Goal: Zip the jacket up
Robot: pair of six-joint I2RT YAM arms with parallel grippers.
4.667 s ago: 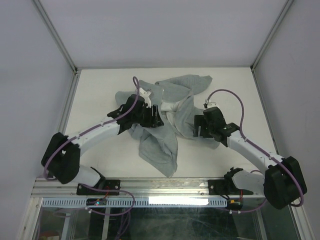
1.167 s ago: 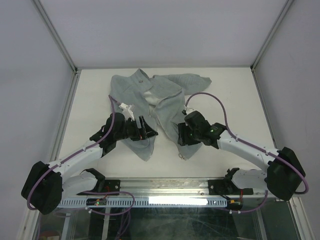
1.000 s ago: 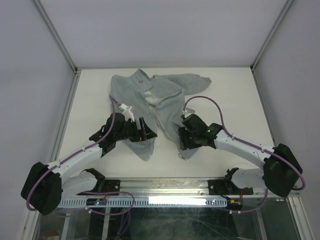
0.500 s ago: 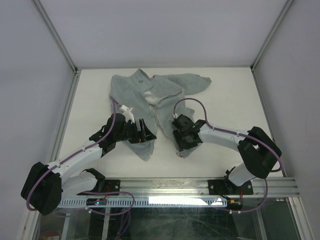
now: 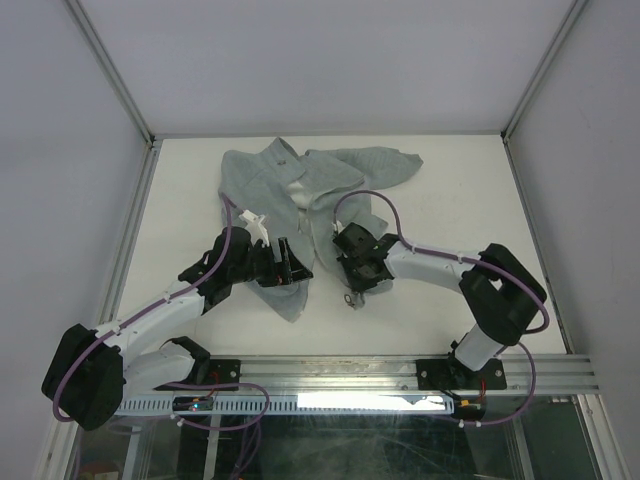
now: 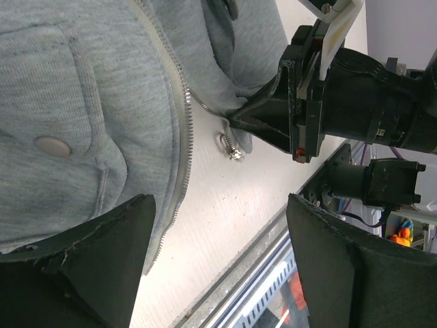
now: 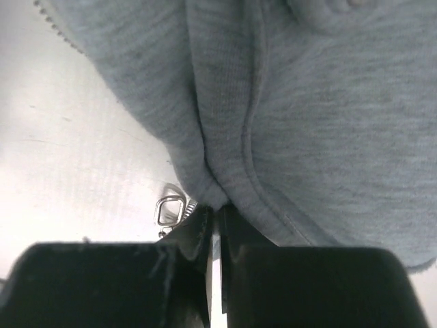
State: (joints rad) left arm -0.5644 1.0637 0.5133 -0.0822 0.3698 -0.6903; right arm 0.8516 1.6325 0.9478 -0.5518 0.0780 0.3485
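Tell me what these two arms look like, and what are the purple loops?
The left arm and right arm look alike: white tube-like links joined by bulky black housings. A purple cable runs along each to a black wrist. The fingers are black, wedge-shaped pads.

Jacket lies opened out on the desk, mid-desk toward the far side. Its two front panels run toward the near edge with a strip of bare desk between them. Left hand is over the near end of the left panel, at its zipper edge. Right hand is at the near corner of the right panel, tips pinched on the hem. Zipper pull lies on the desk at that corner, just beside the right hand's tips.
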